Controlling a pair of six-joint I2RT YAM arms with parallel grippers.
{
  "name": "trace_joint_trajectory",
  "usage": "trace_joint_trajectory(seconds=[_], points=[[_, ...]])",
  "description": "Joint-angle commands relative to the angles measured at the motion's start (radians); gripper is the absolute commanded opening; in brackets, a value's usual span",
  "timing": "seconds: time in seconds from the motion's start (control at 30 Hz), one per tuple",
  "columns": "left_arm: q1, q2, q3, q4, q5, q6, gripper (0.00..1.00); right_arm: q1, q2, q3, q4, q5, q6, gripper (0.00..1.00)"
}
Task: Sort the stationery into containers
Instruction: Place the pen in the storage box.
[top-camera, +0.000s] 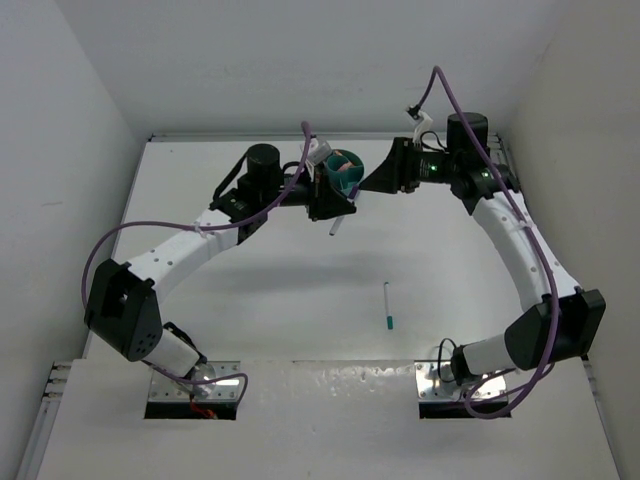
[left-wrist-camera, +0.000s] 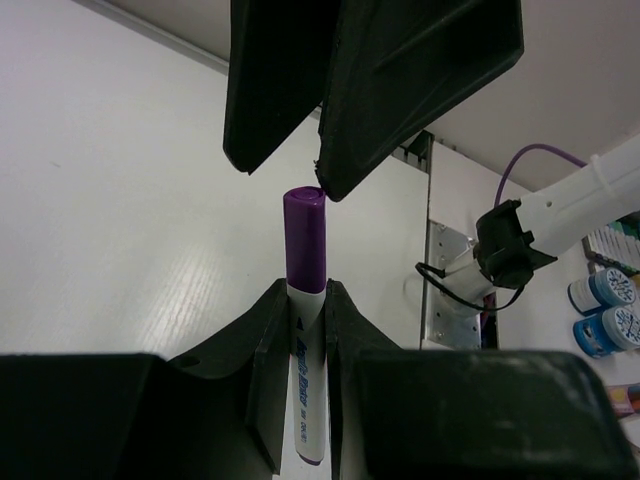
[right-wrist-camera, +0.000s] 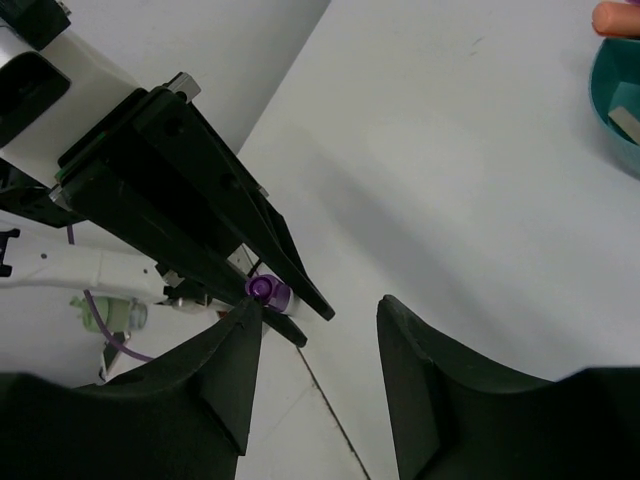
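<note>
From above, your left claw (top-camera: 335, 203) and right claw (top-camera: 372, 182) meet at the far middle of the surface (top-camera: 250, 300). The teal cup (top-camera: 346, 173) sits right between them. Whether it stands on the surface or is lifted is hard to tell from here. A white pen with a teal end (top-camera: 387, 306) lies alone on the surface, well apart from the cup and nearer the arm bases.

On the left wrist, your left claw is clamped tight on a white marker with a purple cap (left-wrist-camera: 304, 235). The cap points at the right claw's fingertips and about touches one.

On the right wrist, your right claw stands partly open with nothing between its fingers, and the purple cap sits just beside one finger. The cup shows at the right edge, with a grey-beige block (right-wrist-camera: 626, 122) inside and an orange cylinder (right-wrist-camera: 615, 17) at its rim.
</note>
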Motion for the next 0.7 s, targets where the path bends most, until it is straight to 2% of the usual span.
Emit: trace_joint_trajectory(seconds=[0.0, 0.4, 0.67], points=[[0.007, -0.004, 0.002, 0.058, 0.024, -0.02, 0.0, 0.019, 0.009, 0.024, 0.094, 0.0, 0.045, 0.49], [0.007, 0.031, 0.001, 0.116, 0.035, -0.054, 0.0, 0.05, 0.012, 0.011, 0.118, -0.031, 0.051, 0.47], [0.009, 0.048, 0.013, 0.144, 0.043, -0.072, 0.0, 0.062, 0.025, -0.006, 0.131, -0.031, 0.055, 0.28]])
